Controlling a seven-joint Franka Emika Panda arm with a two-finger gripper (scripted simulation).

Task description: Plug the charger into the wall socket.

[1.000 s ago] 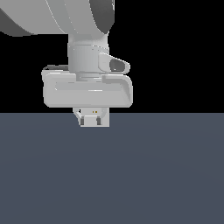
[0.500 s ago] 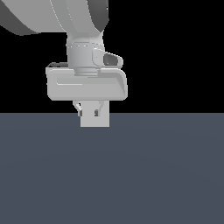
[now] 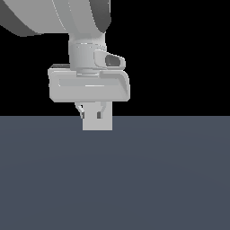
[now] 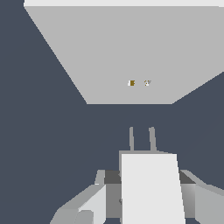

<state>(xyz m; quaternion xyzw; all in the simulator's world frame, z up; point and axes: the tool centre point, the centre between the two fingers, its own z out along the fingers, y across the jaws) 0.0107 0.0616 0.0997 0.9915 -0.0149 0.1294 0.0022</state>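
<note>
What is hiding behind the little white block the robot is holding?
In the exterior view the charger covers whatever is behind it. The wrist view shows its two prongs facing the wall socket, still apart.

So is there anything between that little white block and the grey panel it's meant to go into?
Nothing visible. In the wrist view only bare floor lies between the charger, held in the gripper, and the wall socket.

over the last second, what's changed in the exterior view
The arm shifted and turned slightly, and the end effector with it. The small white cube-like charger rode along in its grip and hangs at about the same height against the dark grey floor. At the start a few small fittings showed under the hand; now a plain pale face shows. The grip on the charger stayed as it was.
</note>
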